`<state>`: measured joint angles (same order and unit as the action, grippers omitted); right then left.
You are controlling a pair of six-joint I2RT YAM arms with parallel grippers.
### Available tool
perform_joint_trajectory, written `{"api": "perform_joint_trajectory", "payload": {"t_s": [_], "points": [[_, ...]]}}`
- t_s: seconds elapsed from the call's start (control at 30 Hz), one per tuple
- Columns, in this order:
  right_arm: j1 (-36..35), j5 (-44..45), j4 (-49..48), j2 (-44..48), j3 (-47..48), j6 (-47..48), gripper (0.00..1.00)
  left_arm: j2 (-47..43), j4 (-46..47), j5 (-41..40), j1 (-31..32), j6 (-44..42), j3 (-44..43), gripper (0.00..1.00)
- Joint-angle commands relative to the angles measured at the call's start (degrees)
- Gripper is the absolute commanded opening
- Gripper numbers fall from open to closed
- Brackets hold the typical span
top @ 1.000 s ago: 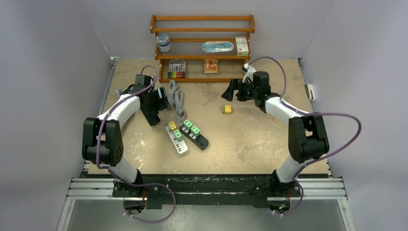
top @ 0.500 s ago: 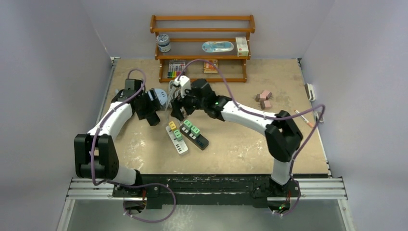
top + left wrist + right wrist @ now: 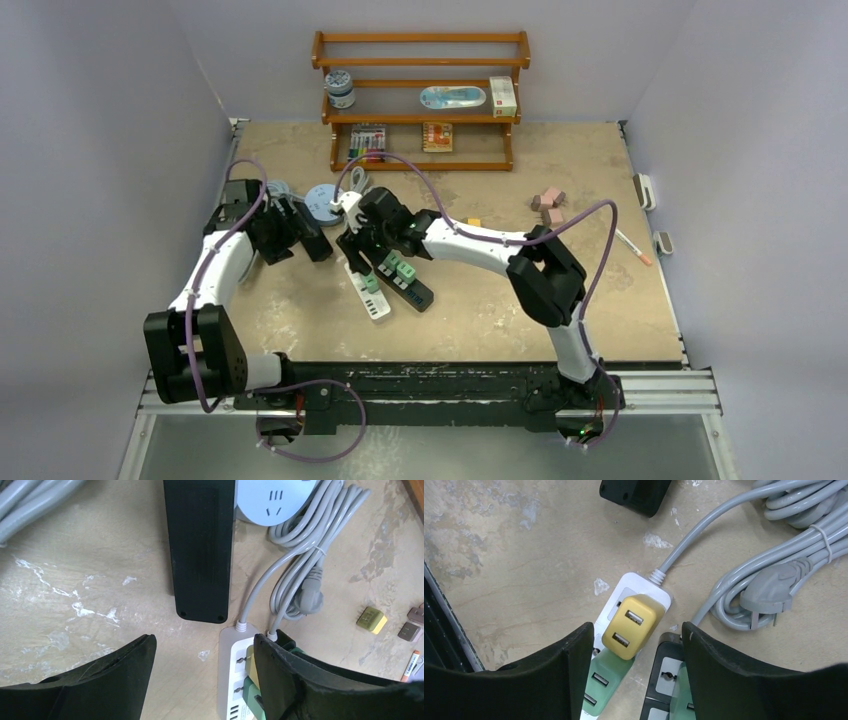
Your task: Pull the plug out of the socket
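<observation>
While the right gripper [image 3: 635, 635] hung directly over the yellow plug [image 3: 631, 625], its jaws stood partly apart, one finger on each side of the plug with a sliver of gap on both, gripping nothing. That plug sat seated at the cable end of the white power strip [image 3: 644, 586], which lay left of the middle of the worktop [image 3: 500, 300], just beside a black power strip [image 3: 664, 675]. Nearer the left edge, the left gripper [image 3: 202, 642] was spread wide and empty above bare worktop, close to a long black block [image 3: 200, 555] and a coiled grey cable [image 3: 300, 545].
</observation>
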<state>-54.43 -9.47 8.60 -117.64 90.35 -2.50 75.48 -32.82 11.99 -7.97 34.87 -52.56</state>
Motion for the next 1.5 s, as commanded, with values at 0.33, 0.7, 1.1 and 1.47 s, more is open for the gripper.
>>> {"api": "perform_joint_trajectory", "payload": {"t_s": [0.33,0.7,1.1,1.47], "points": [[-0.4,-0.93,4.45,-5.25,7.93,0.38,0.57,-1.46,1.49,1.54,-0.78,-0.68,2.96,0.7],[-0.29,-5.35,7.36,-6.62,10.61,-1.04,0.0,-1.31,4.53,7.51,-0.71,-0.65,5.35,0.7],[4.99,-13.9,-5.05,-1.46,13.31,-12.4,0.0,-9.48,18.55,21.32,0.08,3.25,10.19,0.72],[8.03,-19.79,-8.69,-2.87,17.47,-19.42,0.0,-8.96,22.45,19.18,7.44,4.21,9.66,0.73]]}}
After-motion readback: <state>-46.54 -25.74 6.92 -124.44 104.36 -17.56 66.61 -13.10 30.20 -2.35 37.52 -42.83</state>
